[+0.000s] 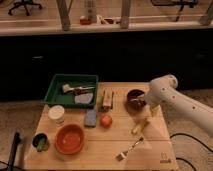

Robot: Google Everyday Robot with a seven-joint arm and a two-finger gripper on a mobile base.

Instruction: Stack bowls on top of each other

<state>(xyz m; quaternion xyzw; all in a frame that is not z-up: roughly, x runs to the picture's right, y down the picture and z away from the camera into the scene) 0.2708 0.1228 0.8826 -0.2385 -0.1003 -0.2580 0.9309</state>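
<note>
The small dark maroon bowl [133,98] stands at the back right of the wooden table. The larger orange-red bowl [69,138] stands at the front left, far from it and upright. My white arm reaches in from the right and bends down. My gripper [143,103] hangs at the maroon bowl's right rim, right by it or touching it. Part of that bowl's right side is hidden behind the gripper.
A green tray [56,93] holding utensils sits at the back left. A white round container [56,114], a dark green cup [41,142], a blue sponge [90,118], a red fruit [105,120], a wooden block [106,98], a yellow item [139,125] and a fork [129,149] lie around.
</note>
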